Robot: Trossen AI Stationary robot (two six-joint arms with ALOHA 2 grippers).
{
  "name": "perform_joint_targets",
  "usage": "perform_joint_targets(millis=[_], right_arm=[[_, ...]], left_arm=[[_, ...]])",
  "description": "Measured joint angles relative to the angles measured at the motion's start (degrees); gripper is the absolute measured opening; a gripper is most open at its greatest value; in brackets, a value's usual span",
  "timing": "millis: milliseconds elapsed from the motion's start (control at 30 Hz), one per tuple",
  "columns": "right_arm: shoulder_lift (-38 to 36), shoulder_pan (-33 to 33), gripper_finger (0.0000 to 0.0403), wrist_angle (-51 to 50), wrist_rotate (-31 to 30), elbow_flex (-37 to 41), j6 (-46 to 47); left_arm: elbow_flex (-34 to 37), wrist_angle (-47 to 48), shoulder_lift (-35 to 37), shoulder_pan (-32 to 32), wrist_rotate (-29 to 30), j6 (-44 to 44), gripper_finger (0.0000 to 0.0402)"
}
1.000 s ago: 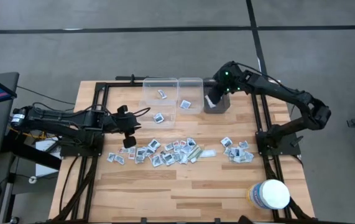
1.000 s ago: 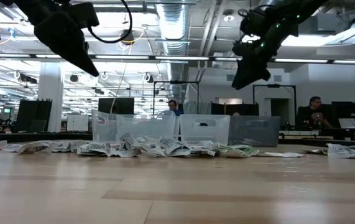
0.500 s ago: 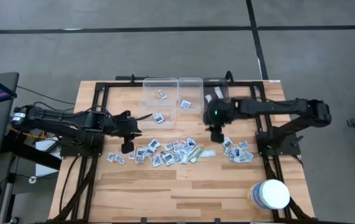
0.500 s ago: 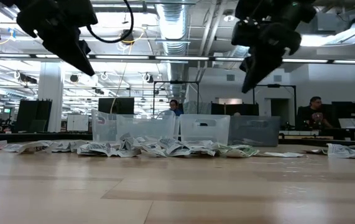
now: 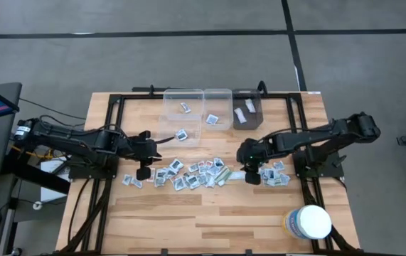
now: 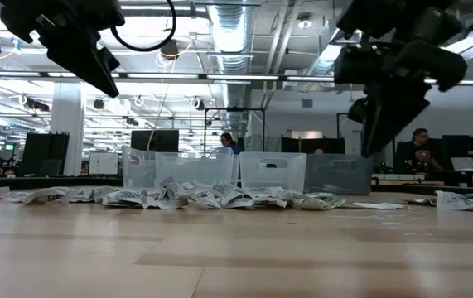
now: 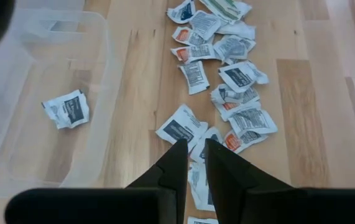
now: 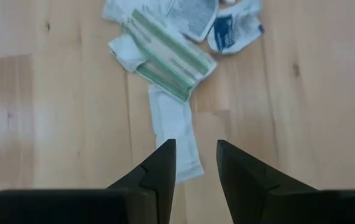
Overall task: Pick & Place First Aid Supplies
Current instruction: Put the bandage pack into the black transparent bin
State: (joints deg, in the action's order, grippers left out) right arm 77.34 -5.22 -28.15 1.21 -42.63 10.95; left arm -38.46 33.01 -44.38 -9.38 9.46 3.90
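Pale butcher-block planks form the surface (image 5: 210, 213) where dozens of first aid supplies (image 5: 192, 174), small flat crinkled packets with dark or reddish prints, lie strewn in a band across the middle and in a smaller cluster to the right, while three plastic bins (image 5: 210, 107) along the far edge hold only a few. Both arms appear to be at the picking stage. The right gripper (image 8: 193, 163) hangs above a long pale wrapper (image 8: 176, 127) that lies beside a green-striped packet (image 8: 165, 59); its jaws stand parted with the wrapper's end between them, holding nothing. The left gripper (image 7: 191, 158) is poised over the left end of the band, its jaws drawn to a narrow slit, with nothing visibly held, above a dark-printed packet (image 7: 180, 126). Next, each would likely need to descend squarely and pinch a thin, limp, slippery sachet off flat wood, without dragging overlapping neighbours along.
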Motion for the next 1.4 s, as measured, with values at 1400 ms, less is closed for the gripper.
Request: perform_joint_targets(millis=[1400], right_arm=[[7.24, -5.23, 0.0004, 4.88, -0.17, 2.05, -2.36]], left_arm=[[-0.02, -1.39, -1.84, -0.26, -0.10, 3.21, 0.0056]])
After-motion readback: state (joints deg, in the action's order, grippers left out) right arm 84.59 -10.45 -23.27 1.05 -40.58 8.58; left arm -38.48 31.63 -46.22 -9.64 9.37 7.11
